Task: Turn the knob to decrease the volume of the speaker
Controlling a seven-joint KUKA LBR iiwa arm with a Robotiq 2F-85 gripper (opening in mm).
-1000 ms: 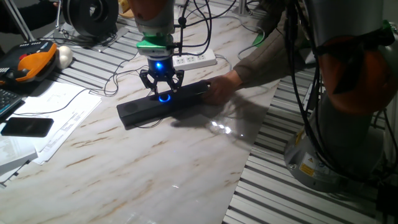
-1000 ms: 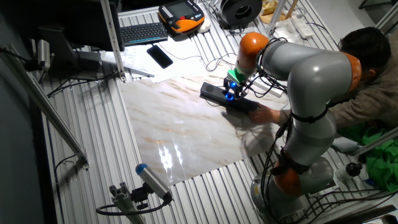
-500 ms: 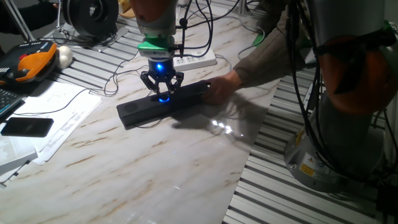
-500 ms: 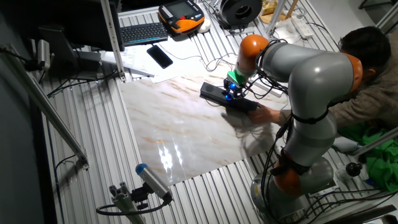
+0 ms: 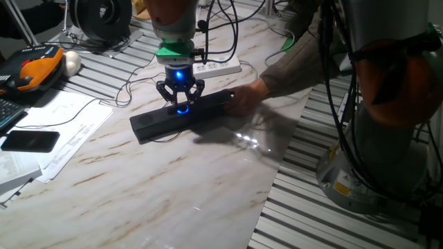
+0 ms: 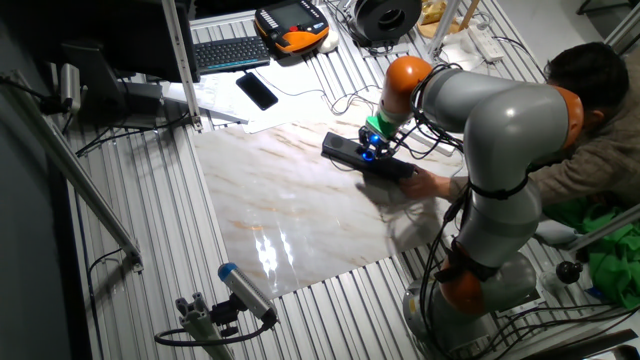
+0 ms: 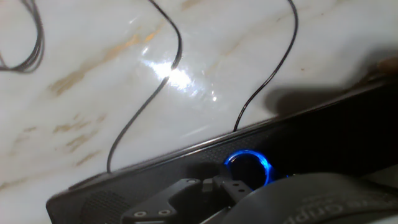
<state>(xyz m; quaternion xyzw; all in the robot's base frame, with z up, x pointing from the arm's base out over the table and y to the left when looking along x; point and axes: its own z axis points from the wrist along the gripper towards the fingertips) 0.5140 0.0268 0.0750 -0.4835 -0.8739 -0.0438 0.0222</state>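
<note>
The speaker [image 5: 181,115] is a long black bar lying aslant on the marble board; it also shows in the other fixed view [image 6: 364,158] and the hand view [image 7: 323,134]. The knob [image 5: 183,107] glows blue in the middle of its top and shows in the hand view [image 7: 249,168]. My gripper [image 5: 181,102] stands upright over the bar with its fingers drawn in around the knob, apparently shut on it. It also shows in the other fixed view [image 6: 371,147]. One finger [image 7: 177,194] sits just left of the knob in the hand view.
A person's hand [image 5: 246,93] holds the right end of the speaker. A white power strip [image 5: 218,67] and cables lie just behind it. Thin black cables [image 7: 155,93] run over the marble. Papers and a phone [image 5: 29,140] lie at the left.
The arm's wrist has shifted very slightly. The gripper stays on the knob; the speaker and the person's hand have not moved.
</note>
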